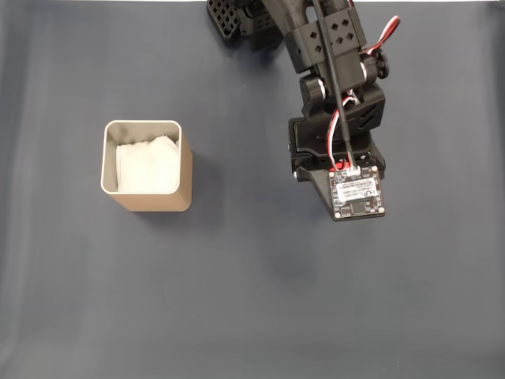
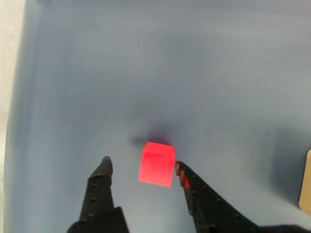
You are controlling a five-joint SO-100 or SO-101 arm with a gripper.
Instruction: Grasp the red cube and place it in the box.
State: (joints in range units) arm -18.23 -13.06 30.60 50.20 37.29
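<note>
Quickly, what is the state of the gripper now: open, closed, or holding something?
Gripper: open, holding nothing; in the wrist view the red cube sits between its fingertips, with a gap on the left side.

In your wrist view, the red cube [image 2: 156, 164] is sitting between the gripper's [image 2: 142, 166] two fingertips, nearer the right one. In your fixed view, the box [image 1: 146, 166] is standing well left of the arm [image 1: 335, 103] on the table [image 1: 252, 300].
</note>
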